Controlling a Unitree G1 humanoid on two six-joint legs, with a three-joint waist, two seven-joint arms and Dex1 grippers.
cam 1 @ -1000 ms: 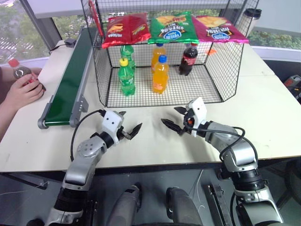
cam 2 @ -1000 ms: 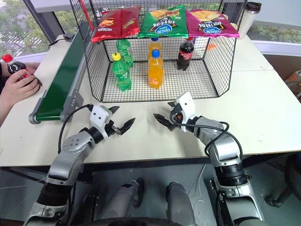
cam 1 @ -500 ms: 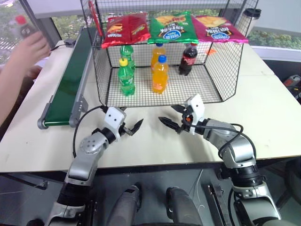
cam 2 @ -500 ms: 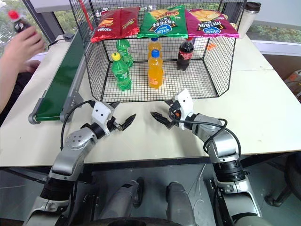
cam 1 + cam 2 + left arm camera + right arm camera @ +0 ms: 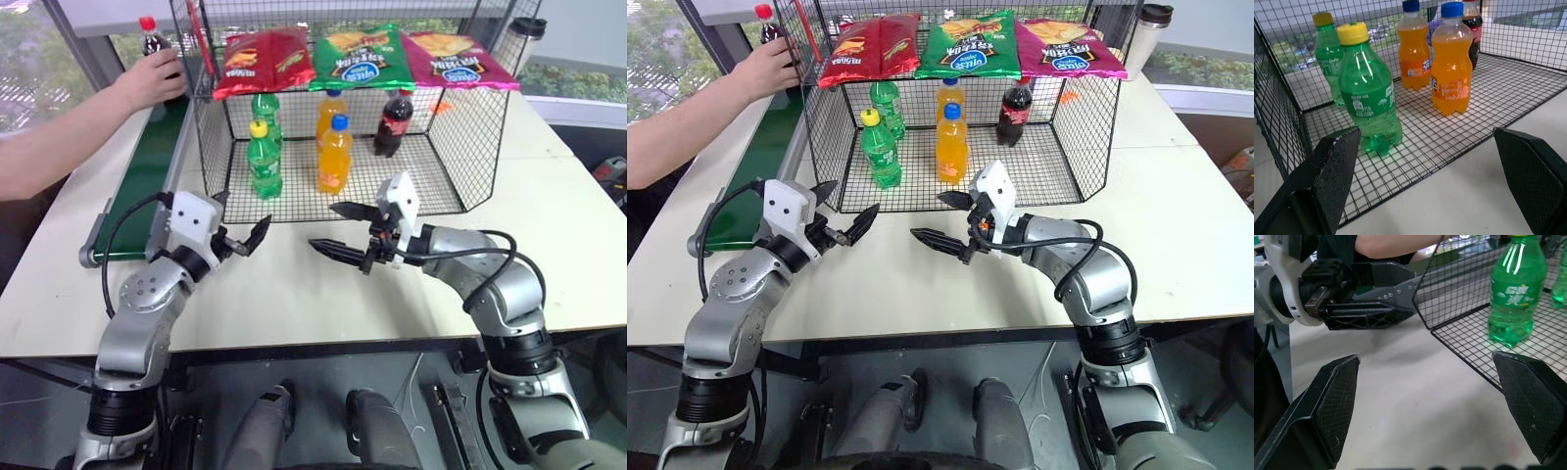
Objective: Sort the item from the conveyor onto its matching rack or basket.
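Left eye view shows your left gripper (image 5: 238, 238) with its two black fingers spread wide on nothing, raised over the pale tabletop (image 5: 294, 294); your right gripper (image 5: 340, 231) faces it, equally released and empty. Just beyond both sets of fingertips stands the large black wire-mesh cage (image 5: 446, 147) holding green soda bottles (image 5: 263, 159), orange soda bottles (image 5: 334, 154) and one cola bottle (image 5: 394, 123).

The small plastic cola bottle with red cap (image 5: 155, 44) sits well beyond your left fingers, near the far end of the long dark green conveyor belt (image 5: 147, 186), in a person's hand (image 5: 152, 80).

Risks, as I judge them: reach early and your fingers could meet that hand. The two grippers point at each other closely, so a careless swing may knock them together or into the cage front.

The hand covers most of the bottle, so you cannot tell whether it already rests on the belt.
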